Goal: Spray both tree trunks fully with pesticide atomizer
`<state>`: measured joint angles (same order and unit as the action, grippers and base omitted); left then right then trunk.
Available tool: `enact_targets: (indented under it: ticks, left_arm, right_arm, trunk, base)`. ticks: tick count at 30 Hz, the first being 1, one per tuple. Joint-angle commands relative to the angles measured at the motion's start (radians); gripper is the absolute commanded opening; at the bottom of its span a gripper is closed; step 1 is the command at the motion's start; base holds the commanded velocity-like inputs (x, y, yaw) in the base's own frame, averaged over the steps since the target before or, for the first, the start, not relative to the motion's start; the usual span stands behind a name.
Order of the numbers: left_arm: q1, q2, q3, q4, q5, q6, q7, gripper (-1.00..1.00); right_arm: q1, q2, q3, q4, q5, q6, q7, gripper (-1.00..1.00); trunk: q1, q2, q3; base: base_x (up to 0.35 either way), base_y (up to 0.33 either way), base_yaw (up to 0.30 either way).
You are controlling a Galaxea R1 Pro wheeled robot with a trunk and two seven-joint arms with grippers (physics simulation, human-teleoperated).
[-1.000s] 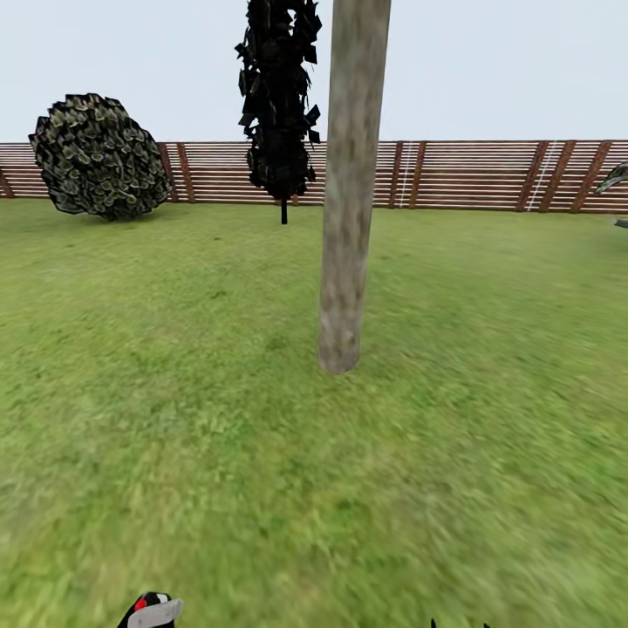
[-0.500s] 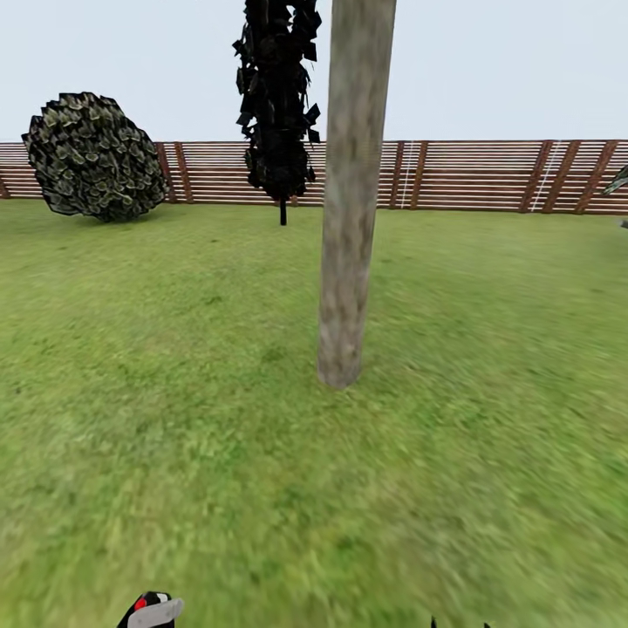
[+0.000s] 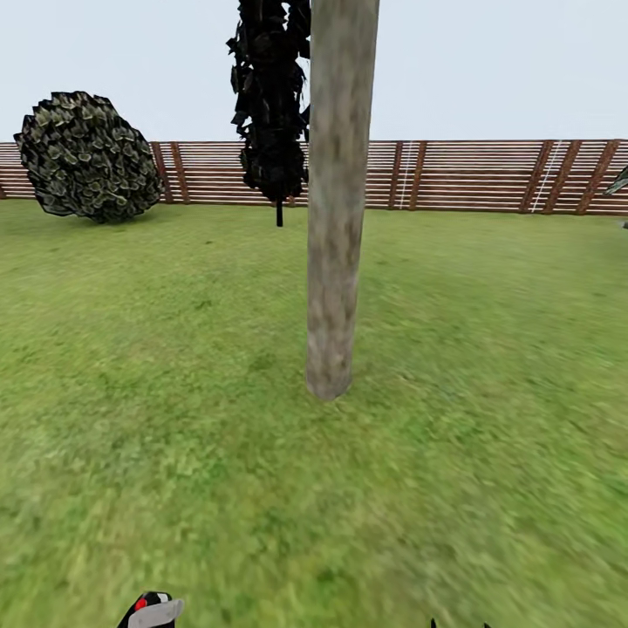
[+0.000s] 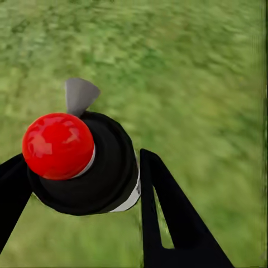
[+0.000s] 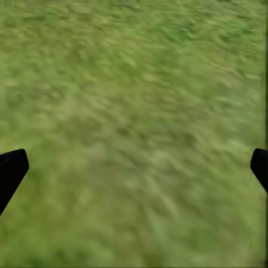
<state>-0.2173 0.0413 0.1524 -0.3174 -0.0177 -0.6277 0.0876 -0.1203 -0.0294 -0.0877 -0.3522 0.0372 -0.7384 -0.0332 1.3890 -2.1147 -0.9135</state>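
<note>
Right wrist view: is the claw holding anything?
No: the right claw stands open, its fingertips wide apart over bare grass.

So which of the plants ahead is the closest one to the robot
The tree trunk, the thick grey-brown bare cylinder rising from the grass mid-lawn. The black narrow tree and the round bush both stand far back, by the fence.

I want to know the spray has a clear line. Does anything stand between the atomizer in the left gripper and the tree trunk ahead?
Nothing visible does. Bare grass lies between the atomizer in the left gripper and the tree trunk.
</note>
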Motion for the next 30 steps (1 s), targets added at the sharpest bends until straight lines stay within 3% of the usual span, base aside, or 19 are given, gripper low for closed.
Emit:
enact_targets:
  ticks: [1,10,12,15,19,22,23,25,27,28,29,30]
  left_arm:
    - [-0.001,0.0,-0.001,0.001,-0.002,-0.003,0.004,-1.0]
    - [-0.004,0.013,-0.006,-0.01,-0.006,-0.003,-0.009,-1.0]
    - [-0.008,0.023,-0.006,-0.011,-0.009,-0.001,-0.047,-1.0]
    - [-0.011,0.061,-0.006,-0.012,-0.011,0.004,-0.143,-1.0]
    - [-0.012,0.129,-0.006,-0.013,-0.032,0.012,-0.328,-1.0]
    - [-0.029,0.179,-0.005,-0.019,-0.105,0.051,-0.505,-1.0]
    - [-0.037,0.186,-0.005,-0.022,-0.123,0.064,-0.535,-1.0]
    - [-0.076,0.209,-0.005,-0.042,-0.202,0.127,-0.65,-1.0]
    - [-0.115,0.221,-0.005,-0.064,-0.286,0.195,-0.766,-1.0]
    - [-0.144,0.225,-0.004,-0.086,-0.348,0.241,-0.856,-1.0]
    - [-0.179,0.227,-0.004,-0.117,-0.415,0.285,-0.951,-1.0]
    - [-0.188,0.227,-0.004,-0.126,-0.43,0.295,-0.973,-1.0]
  right_arm:
    - [-0.001,0.0,-0.001,0.001,0.004,-0.002,-0.004,1.0]
    - [-0.001,-0.003,-0.003,-0.003,0.004,-0.002,-0.002,1.0]
    - [-0.001,-0.005,-0.002,-0.005,0.01,-0.002,-0.001,1.0]
    - [0.0,-0.02,-0.001,-0.01,0.048,-0.001,0.0,1.0]
    - [-0.005,-0.034,-0.001,-0.06,0.204,0.004,0.002,1.0]
    - [-0.023,-0.036,-0.002,-0.143,0.432,0.06,0.003,1.0]
    - [-0.029,-0.035,-0.002,-0.159,0.473,0.081,0.004,1.0]
    - [-0.061,-0.026,-0.001,-0.213,0.627,0.195,0.036,1.0]
    - [-0.102,-0.004,0.0,-0.247,0.738,0.313,0.14,1.0]
    - [-0.139,0.013,-0.001,-0.269,0.781,0.38,0.259,1.0]
    - [-0.189,0.025,-0.001,-0.294,0.808,0.429,0.406,1.0]
    - [-0.203,0.027,-0.001,-0.3,0.812,0.436,0.446,1.0]
  trunk:
    - [0.0,0.0,-0.001]
    - [0.0,0.0,0.001]
    - [0.0,0.0,0.001]
    - [0.0,0.0,0.002]
    - [0.0,0.0,0.002]
    - [0.0,0.0,0.002]
    - [0.0,0.0,0.002]
    - [0.0,0.0,0.002]
    - [0.0,0.0,0.002]
    - [0.0,0.0,0.002]
    - [0.0,0.0,0.002]
    - [0.0,0.0,0.002]
  base:
    - [0.179,-0.229,0.0]
    - [0.18,-0.23,-0.083]
    - [0.206,-0.229,-0.072]
    - [0.223,-0.229,-0.026]
    - [0.231,-0.229,-0.007]
    - [0.24,-0.216,-0.002]
    - [0.244,-0.209,-0.001]
    - [0.205,-0.164,0.0]
    - [0.094,-0.073,0.0]
    - [0.037,-0.029,0.0]
    - [0.015,-0.012,0.0]
    - [0.012,-0.01,0.0]
